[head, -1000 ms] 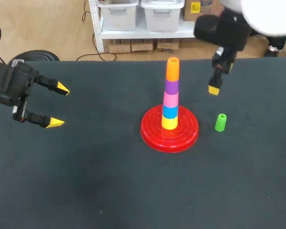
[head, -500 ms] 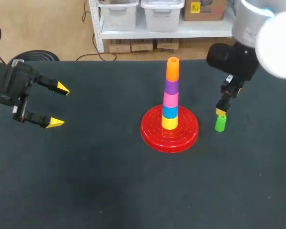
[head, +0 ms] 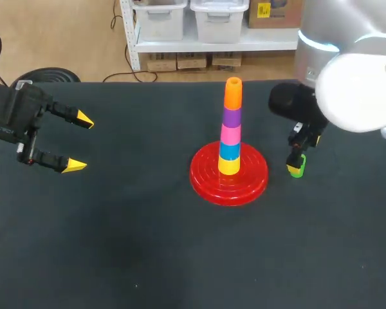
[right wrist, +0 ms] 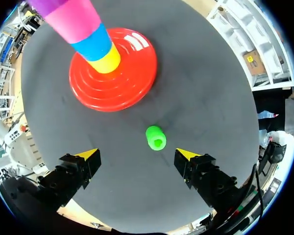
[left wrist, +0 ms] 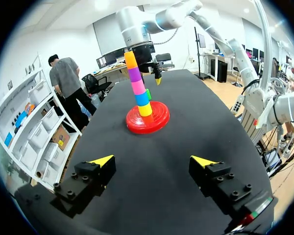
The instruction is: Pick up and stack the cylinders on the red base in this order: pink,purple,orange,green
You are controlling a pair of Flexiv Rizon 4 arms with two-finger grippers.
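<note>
Red base (head: 206,179): mid-tabletop (head: 148,257), stacked yellow, blue, pink, purple, orange.
Green cylinder (right wrist: 156,137): upright on the tabletop, just right of the base.
Right pincer (right wrist: 137,154): released, above the cylinder without contact.
Left pincer (head: 80,143): spread, empty, far left.
Risk: off-centre closing could topple the cylinder.
</note>
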